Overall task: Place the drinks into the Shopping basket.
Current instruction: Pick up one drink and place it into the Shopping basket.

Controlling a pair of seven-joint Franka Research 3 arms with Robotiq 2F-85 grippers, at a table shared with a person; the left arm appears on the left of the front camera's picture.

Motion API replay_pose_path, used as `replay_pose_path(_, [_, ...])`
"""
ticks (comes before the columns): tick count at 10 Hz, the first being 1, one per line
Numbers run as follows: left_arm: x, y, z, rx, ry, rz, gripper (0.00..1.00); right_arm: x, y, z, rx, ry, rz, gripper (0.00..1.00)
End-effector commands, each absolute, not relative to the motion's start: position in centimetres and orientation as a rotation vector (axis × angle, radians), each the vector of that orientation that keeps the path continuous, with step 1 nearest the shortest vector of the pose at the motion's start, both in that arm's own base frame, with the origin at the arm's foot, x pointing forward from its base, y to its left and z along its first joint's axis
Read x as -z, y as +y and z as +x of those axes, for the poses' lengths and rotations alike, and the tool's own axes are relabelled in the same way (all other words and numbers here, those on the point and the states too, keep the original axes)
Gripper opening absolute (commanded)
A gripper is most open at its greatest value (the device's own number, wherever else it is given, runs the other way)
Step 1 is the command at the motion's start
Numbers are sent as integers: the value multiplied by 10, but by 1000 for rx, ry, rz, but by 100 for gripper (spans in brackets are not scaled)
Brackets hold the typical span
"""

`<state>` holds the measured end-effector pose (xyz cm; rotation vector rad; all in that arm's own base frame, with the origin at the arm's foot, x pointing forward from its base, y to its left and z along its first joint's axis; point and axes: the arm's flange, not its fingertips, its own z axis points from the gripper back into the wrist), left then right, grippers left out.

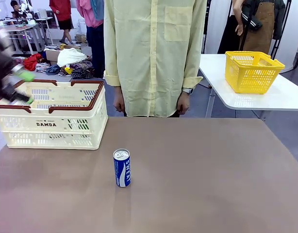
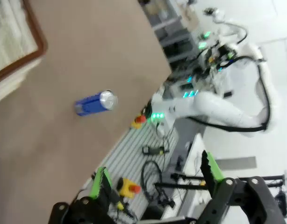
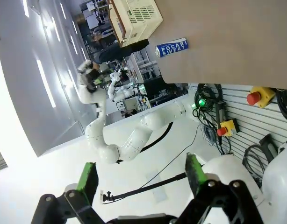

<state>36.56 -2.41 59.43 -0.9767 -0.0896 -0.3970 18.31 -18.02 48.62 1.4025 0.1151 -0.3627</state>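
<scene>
One drink, a blue can (image 1: 122, 168) with a silver top, stands upright on the brown table, a little left of centre. The cream Shopping basket (image 1: 52, 127) with brown rim sits at the table's far left. My left gripper (image 1: 27, 88) hangs blurred above the basket's left end, open. Its wrist view has green-padded fingers (image 2: 100, 184) spread with nothing between them, the blue can (image 2: 96, 102) far off and the basket's corner (image 2: 17, 44) at top left. My right gripper (image 3: 141, 175) is open and empty, off the table, with the can (image 3: 171, 48) and basket (image 3: 134, 14) distant.
A person in a pale yellow shirt (image 1: 154, 53) stands at the table's far edge, hands down. A yellow basket (image 1: 253, 71) rests on a white side table at the right. Red stop buttons (image 3: 254, 97) and cables lie below the table's near edge.
</scene>
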Motion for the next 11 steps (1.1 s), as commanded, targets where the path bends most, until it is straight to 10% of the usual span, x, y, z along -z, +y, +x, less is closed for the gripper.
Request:
replay_pose_path(1, [-654, -90, 437, 495, 203, -702, 100, -493, -180, 183, 383, 127, 1419, 100])
replay_pose_path(6, [-605, -249, 486, -114, 61, -210, 100, -493, -180, 183, 383, 127, 1419, 100])
replay_pose_path(11, [-554, -334, 446, 387, 66, 128, 100, -493, -180, 183, 383, 127, 1419, 100])
